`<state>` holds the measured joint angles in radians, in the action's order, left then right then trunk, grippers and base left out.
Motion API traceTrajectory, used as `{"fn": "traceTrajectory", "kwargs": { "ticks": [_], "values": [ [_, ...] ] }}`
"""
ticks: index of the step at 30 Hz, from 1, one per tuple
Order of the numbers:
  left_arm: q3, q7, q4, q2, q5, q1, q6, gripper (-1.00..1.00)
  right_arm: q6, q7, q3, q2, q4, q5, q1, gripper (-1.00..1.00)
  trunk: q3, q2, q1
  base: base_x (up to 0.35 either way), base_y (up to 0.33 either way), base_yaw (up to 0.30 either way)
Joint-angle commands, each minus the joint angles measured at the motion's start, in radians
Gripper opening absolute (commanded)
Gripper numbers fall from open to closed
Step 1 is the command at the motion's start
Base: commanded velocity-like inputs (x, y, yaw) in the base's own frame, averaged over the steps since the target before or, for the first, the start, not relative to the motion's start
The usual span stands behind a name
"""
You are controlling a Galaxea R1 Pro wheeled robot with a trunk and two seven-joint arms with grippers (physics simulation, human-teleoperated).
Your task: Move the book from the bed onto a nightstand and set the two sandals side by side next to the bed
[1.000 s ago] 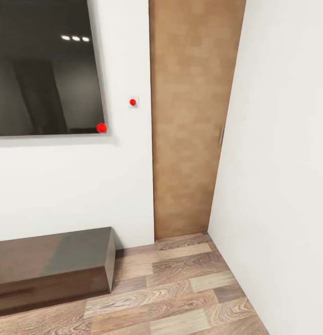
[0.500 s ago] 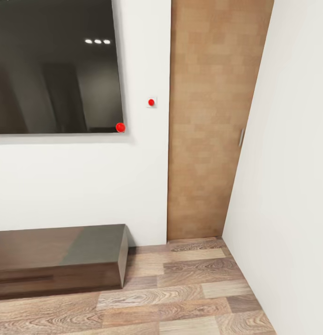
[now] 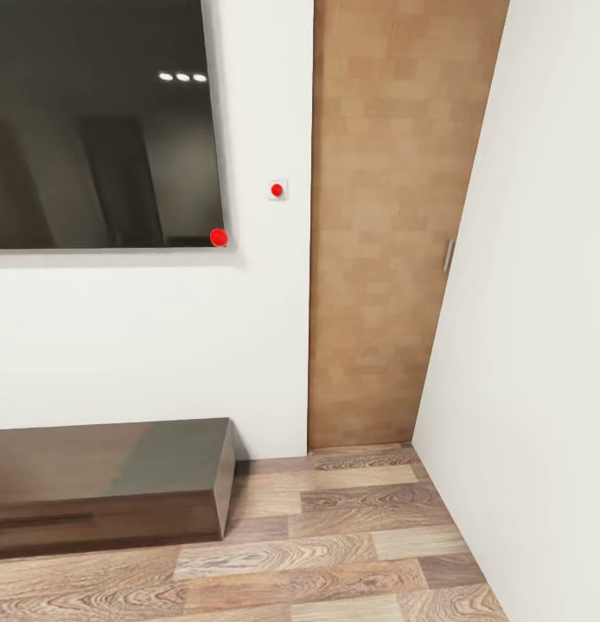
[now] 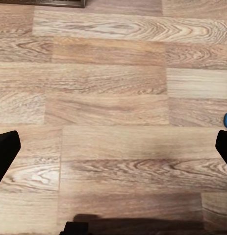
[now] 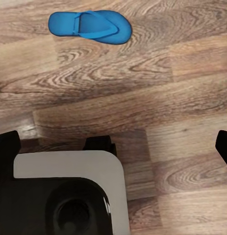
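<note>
Beside the wood door (image 3: 386,216), you face a wall corner with both claws spread and empty — a blue sandal (image 5: 89,26) lies on the plank floor (image 5: 142,98) below your right gripper (image 5: 113,147), so next, I judge, descend onto it.

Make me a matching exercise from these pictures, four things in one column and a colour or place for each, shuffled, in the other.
Things:
1. sandal
2. door
3. low cabinet
4. dark screen

Descriptions:
A. light brown wood, in the corner
B. bright blue, lying on the plank floor
C. mounted on the white wall
D. dark brown, glossy, against the wall

Pairs: 1-B, 2-A, 3-D, 4-C
</note>
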<state>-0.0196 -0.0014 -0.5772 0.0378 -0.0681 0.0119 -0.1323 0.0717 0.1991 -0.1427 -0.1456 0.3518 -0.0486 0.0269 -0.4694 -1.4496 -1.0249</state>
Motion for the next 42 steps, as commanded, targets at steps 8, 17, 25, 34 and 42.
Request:
{"fn": "traceTrajectory", "kwargs": {
  "ticks": [8, 17, 25, 34, 42],
  "values": [
    [-0.002, 0.000, -0.001, 0.000, -0.007, 0.000, -0.001, 1.00, 0.000, 0.009, -0.006, 0.001, -0.001, -0.001, 0.001, 1.00, -0.001, 0.000, 0.000, 0.000, 0.000, 0.000],
    [-0.002, -0.015, -0.026, -0.007, -0.004, -0.003, 0.002, 1.00, -0.001, 0.010, -0.006, -0.002, -0.002, -0.001, 0.000, 1.00, -0.001, 0.000, 0.000, 0.000, 0.000, 0.000],
    [-0.002, -0.274, -0.212, -0.040, 0.003, -0.011, 0.108, 1.00, -0.003, 0.017, -0.006, -0.005, 0.006, 0.002, 0.001, 1.00, -0.001, 0.000, 0.000, 0.000, 0.000, 0.000],
    [-0.042, -0.626, -0.284, -0.133, -0.015, -0.013, 0.202, 1.00, -0.299, 0.017, -0.004, -0.008, 0.411, 0.008, -0.004, 1.00, -0.001, 0.000, 0.000, 0.000, 0.000, 0.000],
    [-0.238, -0.646, -0.285, -0.137, -0.072, -0.013, 0.201, 1.00, -0.583, 0.018, -0.001, -0.008, 0.670, 0.048, -0.005, 1.00, -0.001, 0.000, 0.000, 0.000, 0.000, 0.000]
  ]
}}
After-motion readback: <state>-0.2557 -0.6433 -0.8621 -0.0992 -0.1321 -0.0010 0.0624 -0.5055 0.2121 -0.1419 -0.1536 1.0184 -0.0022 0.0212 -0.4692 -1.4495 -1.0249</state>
